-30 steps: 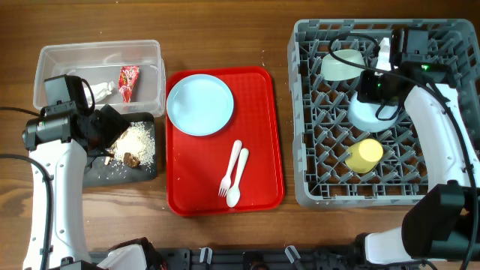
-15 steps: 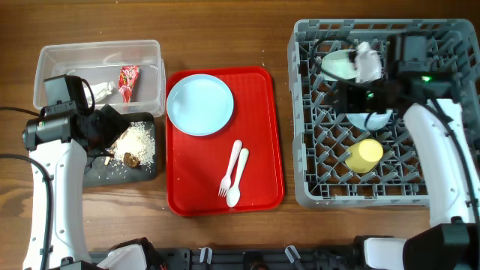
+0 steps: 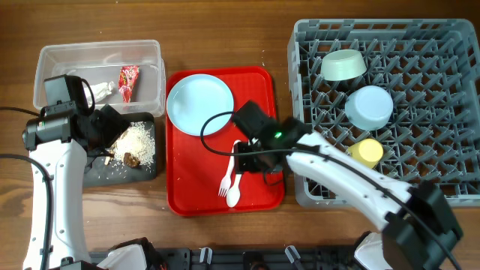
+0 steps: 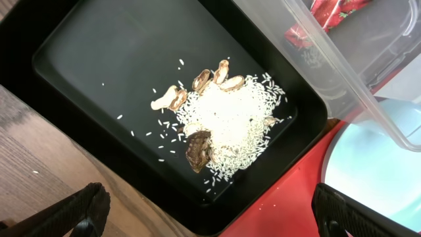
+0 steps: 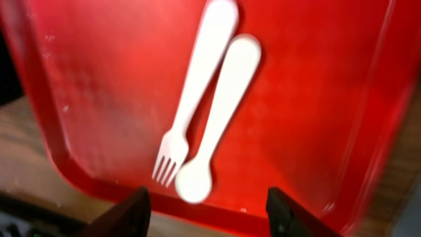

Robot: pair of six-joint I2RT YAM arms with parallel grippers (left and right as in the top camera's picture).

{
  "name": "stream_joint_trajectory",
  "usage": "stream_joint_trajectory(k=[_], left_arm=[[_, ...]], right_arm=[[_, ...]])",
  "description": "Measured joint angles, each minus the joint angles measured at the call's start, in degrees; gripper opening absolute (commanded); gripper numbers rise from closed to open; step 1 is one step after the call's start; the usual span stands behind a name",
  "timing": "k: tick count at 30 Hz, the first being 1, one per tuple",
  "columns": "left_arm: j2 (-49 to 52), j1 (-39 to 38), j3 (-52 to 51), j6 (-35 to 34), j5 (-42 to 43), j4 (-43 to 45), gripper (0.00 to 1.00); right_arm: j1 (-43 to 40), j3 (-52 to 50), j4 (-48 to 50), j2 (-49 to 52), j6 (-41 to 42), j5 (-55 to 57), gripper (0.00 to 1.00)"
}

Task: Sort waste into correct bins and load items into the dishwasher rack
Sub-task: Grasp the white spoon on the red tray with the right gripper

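The white plastic fork (image 3: 228, 173) and spoon (image 3: 237, 180) lie side by side on the flat red tray (image 3: 262, 90); the right wrist view shows the fork (image 5: 194, 99) and spoon (image 5: 217, 125) too. My right gripper (image 3: 252, 161) (image 5: 207, 214) hovers open and empty just above them. The pale blue plate (image 3: 200, 105) lies on the tray's far left. The mint bowl (image 3: 343, 65), light blue bowl (image 3: 369, 107) and yellow cup (image 3: 366, 152) sit in the grey rack (image 3: 450, 45). My left gripper (image 3: 111, 133) (image 4: 210, 220) is open above the black tray (image 4: 99, 59) with crumbs (image 4: 223, 125).
The clear tub (image 3: 52, 56) at the far left holds the red wrapper (image 3: 129, 81) and the white tissue (image 3: 97, 90). The tub's wall (image 4: 316, 59) and the plate's edge (image 4: 375, 164) show in the left wrist view. The right arm spans from the rack's front corner over the red tray.
My right arm has swung left from the rack to above the fork and spoon on the red tray. The light blue bowl stays in the rack. The left arm has not moved.
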Motion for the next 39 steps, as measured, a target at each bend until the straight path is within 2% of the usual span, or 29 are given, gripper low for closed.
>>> stream_joint_trajectory(k=[4, 10, 13, 15, 17, 18, 24, 26, 29, 33, 39], left_arm=[[0.02, 0.00, 0.00, 0.00, 0.00, 0.02, 1.00], [0.00, 0.00, 0.00, 0.00, 0.00, 0.00, 1.00], [0.00, 0.00, 0.00, 0.00, 0.00, 0.02, 1.00], [0.02, 0.00, 0.00, 0.00, 0.00, 0.00, 1.00], [0.00, 0.00, 0.00, 0.00, 0.00, 0.00, 1.00], [0.02, 0.00, 0.00, 0.00, 0.00, 0.00, 1.00], [0.02, 0.00, 0.00, 0.00, 0.00, 0.00, 1.00], [0.02, 0.00, 0.00, 0.00, 0.00, 0.00, 1.00], [0.00, 0.00, 0.00, 0.00, 0.00, -0.02, 1.00], [0.02, 0.00, 0.00, 0.00, 0.00, -0.07, 1.00], [0.00, 0.00, 0.00, 0.00, 0.00, -0.07, 1.00]], right_arm=[[3.74, -2.67, 4.85, 4.22, 8.87, 0.33, 0.56], [10.05, -2.67, 4.98, 11.13, 14.25, -1.68, 0.53], [10.43, -2.67, 5.68, 11.17, 16.33, -2.10, 0.42], [10.43, -2.67, 5.92, 11.47, 17.20, -2.29, 0.26], [10.43, -2.67, 5.92, 11.52, 17.92, -2.51, 0.16], [10.45, -2.67, 5.92, 11.52, 18.10, -2.69, 0.15], [9.77, -2.23, 6.45, 11.43, 18.03, -3.67, 0.11], [8.52, -2.23, 6.08, 11.47, 17.55, -4.15, 0.04], [6.34, -1.46, 5.68, 10.36, 13.88, -6.56, 0.04], [2.32, -1.55, 5.16, 8.96, 6.29, -4.37, 0.05], [1.09, -1.81, -0.72, 7.52, 2.01, 0.24, 0.05]])
